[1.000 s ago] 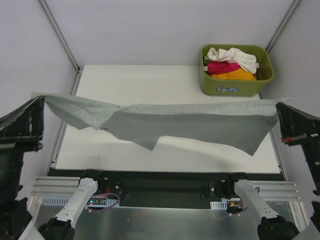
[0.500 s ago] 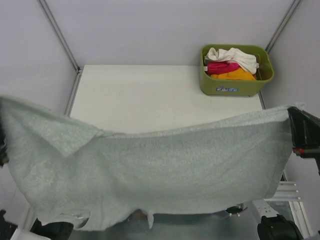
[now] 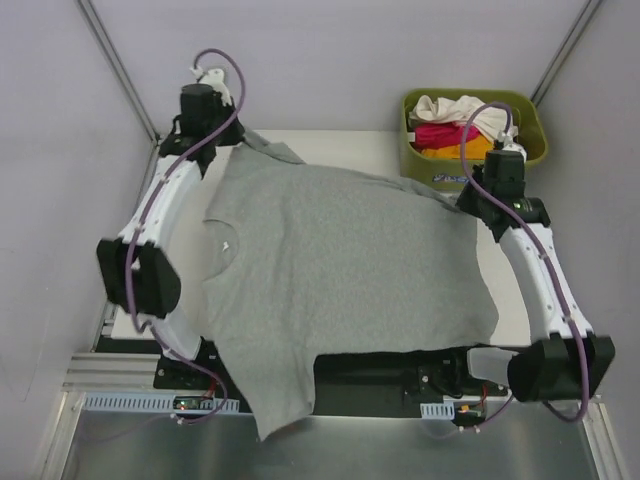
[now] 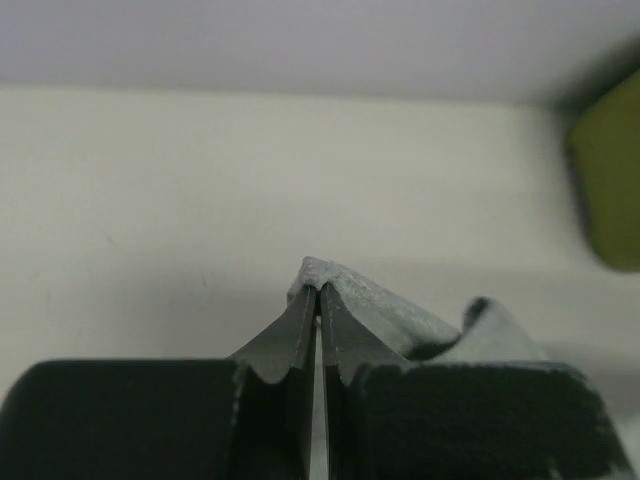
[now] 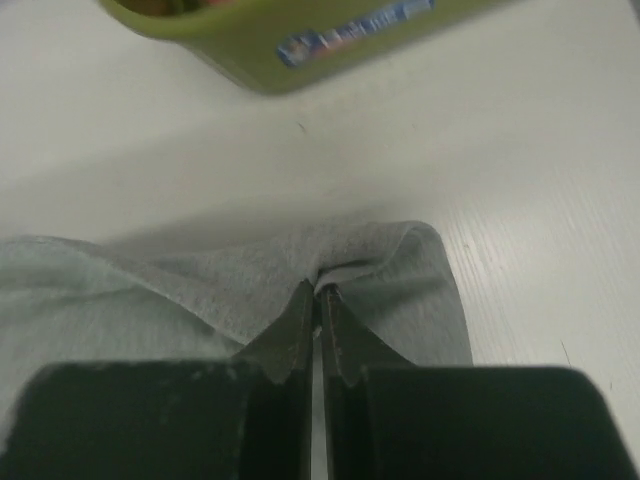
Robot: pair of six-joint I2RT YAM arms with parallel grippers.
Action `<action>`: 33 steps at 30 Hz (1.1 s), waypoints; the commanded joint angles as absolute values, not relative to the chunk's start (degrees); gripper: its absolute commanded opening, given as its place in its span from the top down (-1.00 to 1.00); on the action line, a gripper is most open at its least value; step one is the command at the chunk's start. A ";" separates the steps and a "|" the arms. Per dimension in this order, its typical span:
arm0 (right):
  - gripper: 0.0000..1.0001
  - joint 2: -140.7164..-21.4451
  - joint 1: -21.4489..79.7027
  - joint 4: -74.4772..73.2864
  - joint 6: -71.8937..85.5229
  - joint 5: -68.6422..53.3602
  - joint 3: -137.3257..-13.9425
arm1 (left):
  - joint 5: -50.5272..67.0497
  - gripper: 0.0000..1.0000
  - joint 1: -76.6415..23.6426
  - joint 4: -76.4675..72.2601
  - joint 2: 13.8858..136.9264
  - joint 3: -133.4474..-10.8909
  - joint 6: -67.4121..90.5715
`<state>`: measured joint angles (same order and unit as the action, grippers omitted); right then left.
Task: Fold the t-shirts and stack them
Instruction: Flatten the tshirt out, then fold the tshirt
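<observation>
A mid-grey t-shirt (image 3: 340,270) is held spread in the air above the white table, its near edge hanging past the front edge. My left gripper (image 3: 232,140) is at the far left corner, shut on a pinch of the grey cloth (image 4: 345,290). Beside the bin my right gripper (image 3: 470,200) is shut on the shirt's far right corner (image 5: 380,270). Cream-white (image 3: 465,112), magenta-pink (image 3: 440,134) and orange (image 3: 470,150) t-shirts lie heaped in the bin.
The olive-green plastic bin (image 3: 470,175) stands at the table's far right corner, close to my right gripper; its labelled wall (image 5: 330,40) shows just beyond the fingers. Bare white table (image 3: 340,145) runs along the far edge. Grey walls close in the sides.
The grey shirt was held stretched in the air close to the camera; now both arms have reached far forward and the shirt is spread in the air above the table.
</observation>
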<state>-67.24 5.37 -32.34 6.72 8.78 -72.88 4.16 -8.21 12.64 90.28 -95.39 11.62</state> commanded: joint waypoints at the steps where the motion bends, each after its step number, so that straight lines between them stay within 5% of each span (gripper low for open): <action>1: 0.99 -76.17 2.03 -20.84 8.00 8.18 -68.73 | 6.59 1.00 -8.17 7.91 104.08 -97.63 7.38; 7: 0.99 -94.54 0.97 -21.36 5.72 5.89 -74.96 | 10.27 1.00 -8.09 8.17 118.72 -105.20 9.75; 12: 0.99 -97.82 0.70 -22.15 5.63 7.20 -77.34 | 12.74 1.00 -8.17 8.17 119.89 -106.09 11.25; 33: 0.95 -94.04 -2.11 -30.59 0.36 8.35 -81.03 | 2.47 1.00 -12.12 8.17 80.43 -60.66 30.92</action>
<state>-96.86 -1.39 -28.80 3.25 8.12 -78.48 6.15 -9.63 8.78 86.19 -66.50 24.80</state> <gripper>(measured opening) 0.028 0.007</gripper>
